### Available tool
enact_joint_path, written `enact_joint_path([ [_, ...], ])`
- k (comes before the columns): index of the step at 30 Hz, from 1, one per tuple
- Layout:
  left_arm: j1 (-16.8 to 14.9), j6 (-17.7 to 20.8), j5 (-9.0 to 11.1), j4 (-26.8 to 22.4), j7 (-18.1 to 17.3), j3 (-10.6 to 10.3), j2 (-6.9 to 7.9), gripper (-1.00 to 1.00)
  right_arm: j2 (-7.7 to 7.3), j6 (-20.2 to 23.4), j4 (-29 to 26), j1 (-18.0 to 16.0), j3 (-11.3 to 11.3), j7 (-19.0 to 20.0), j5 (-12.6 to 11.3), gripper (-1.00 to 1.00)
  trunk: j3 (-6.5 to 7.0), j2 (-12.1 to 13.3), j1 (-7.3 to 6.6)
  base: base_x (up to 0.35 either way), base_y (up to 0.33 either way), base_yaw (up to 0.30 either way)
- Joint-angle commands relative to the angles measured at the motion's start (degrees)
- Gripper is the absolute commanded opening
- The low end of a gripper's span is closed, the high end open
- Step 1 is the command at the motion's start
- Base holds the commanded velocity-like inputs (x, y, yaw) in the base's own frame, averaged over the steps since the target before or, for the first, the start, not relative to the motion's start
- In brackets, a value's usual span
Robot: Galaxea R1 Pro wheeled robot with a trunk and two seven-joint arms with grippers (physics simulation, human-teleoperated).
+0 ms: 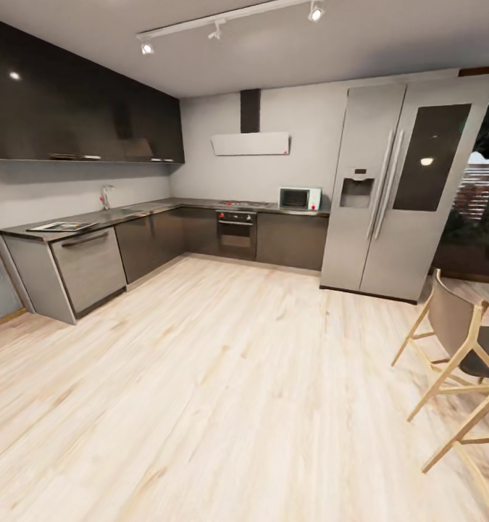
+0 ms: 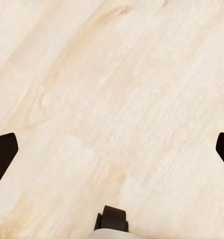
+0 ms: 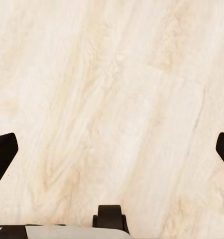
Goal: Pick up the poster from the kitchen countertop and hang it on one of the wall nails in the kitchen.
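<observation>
Both jaws stood spread wide on the left gripper [image 2: 112, 149] and right gripper [image 3: 112, 149], holding nothing over the pale floor [image 1: 222, 377]. At the frame's left edge the poster [image 1: 61, 227] lay flat on the kitchen countertop [image 1: 164, 206], well apart from me; I judged it best to drive up squarely before reaching.

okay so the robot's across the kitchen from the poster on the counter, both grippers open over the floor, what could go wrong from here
1. The poster lies flat near the end of the kitchen countertop, so open fingers may struggle to get under its thin frame.
2. It sits close to the counter's front edge; a clumsy nudge could push it off onto the wooden floor.
3. The chair stands close on the right; turning the base might clip it.
</observation>
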Motion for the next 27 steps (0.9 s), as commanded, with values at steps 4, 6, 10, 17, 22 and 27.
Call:
enact_joint_path([
  [4, 0.0, -0.1, 0.0, -0.1, 0.0, 0.2, -0.06, 1.00, 0.00, -0.2, 0.0, 0.0, 0.0, -0.1, 0.0, 1.00, -0.05, 0.0, 0.04, 0.340, 0.000, 0.276],
  [6, 0.0, -0.1, 0.0, -0.1, 0.0, 0.2, -0.04, 1.00, 0.00, -0.2, 0.0, 0.0, 0.0, -0.1, 0.0, 1.00, -0.05, 0.0, 0.04, 0.340, 0.000, 0.277],
  [10, 0.0, -0.1, 0.0, -0.1, 0.0, 0.2, -0.04, 1.00, 0.00, -0.2, 0.0, 0.0, 0.0, -0.1, 0.0, 1.00, -0.11, 0.0, 0.04, 0.340, 0.000, 0.278],
  [17, 0.0, -0.1, 0.0, -0.1, 0.0, 0.2, -0.05, 1.00, 0.00, -0.2, 0.0, 0.0, 0.0, -0.1, 0.0, 1.00, -0.28, 0.0, 0.04, 0.340, 0.000, 0.278],
  [22, 0.0, -0.1, 0.0, -0.1, 0.0, 0.2, -0.03, 1.00, 0.02, -0.2, 0.0, 0.0, 0.0, -0.1, 0.0, 1.00, -0.40, 0.0, 0.04, 0.340, 0.000, 0.278],
  [27, 0.0, -0.1, 0.0, -0.1, 0.0, 0.2, -0.04, 1.00, 0.05, -0.2, 0.0, 0.0, 0.0, -0.1, 0.0, 1.00, -0.53, 0.0, 0.04, 0.340, 0.000, 0.278],
])
